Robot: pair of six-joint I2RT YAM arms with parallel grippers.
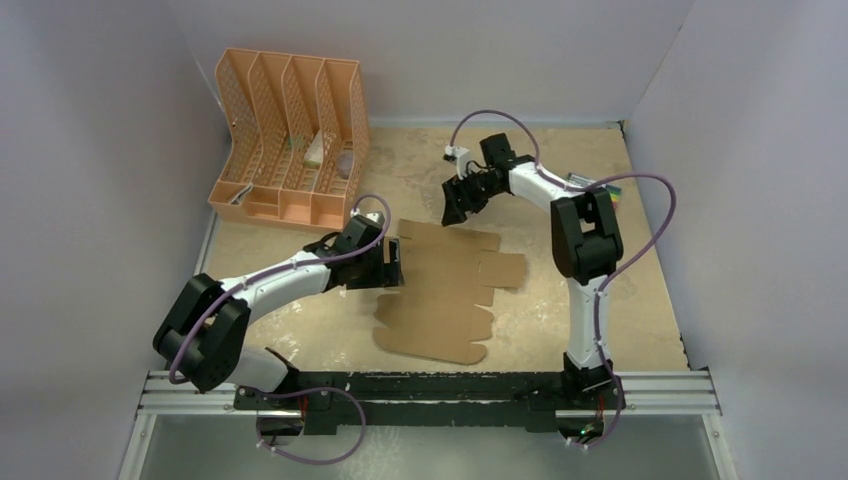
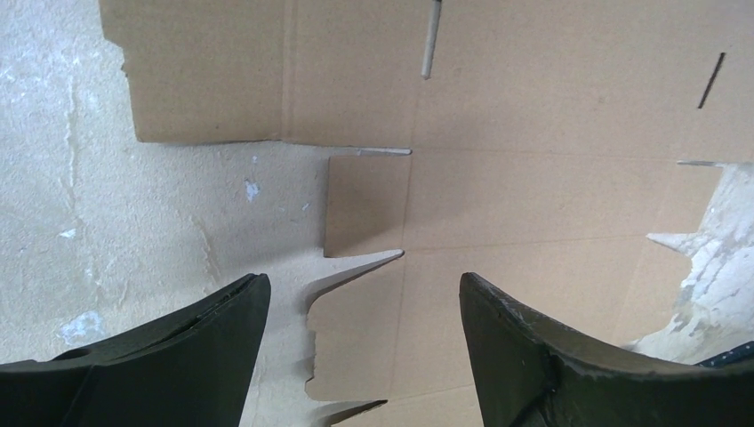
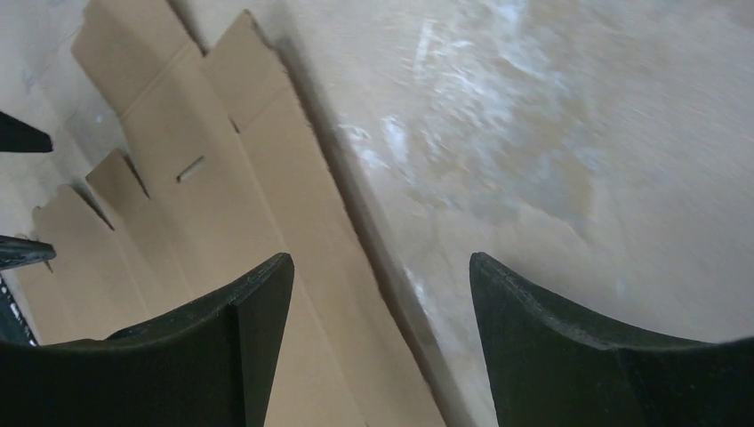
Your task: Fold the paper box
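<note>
The paper box (image 1: 445, 290) is a flat brown die-cut cardboard sheet lying unfolded on the table's middle. My left gripper (image 1: 394, 264) hovers at the sheet's left edge, open, with a notched flap (image 2: 356, 342) showing between its fingers and nothing held. In the left wrist view the sheet (image 2: 533, 178) fills most of the frame. My right gripper (image 1: 458, 207) is above the sheet's far edge, open and empty. In the right wrist view that edge of the sheet (image 3: 267, 213) runs diagonally under the gap between the fingers, with bare table to the right.
A peach-orange slotted file organizer (image 1: 290, 140) stands at the back left, holding a few small items. White walls enclose the table on three sides. A small coloured object (image 1: 610, 190) lies behind the right arm near the right wall.
</note>
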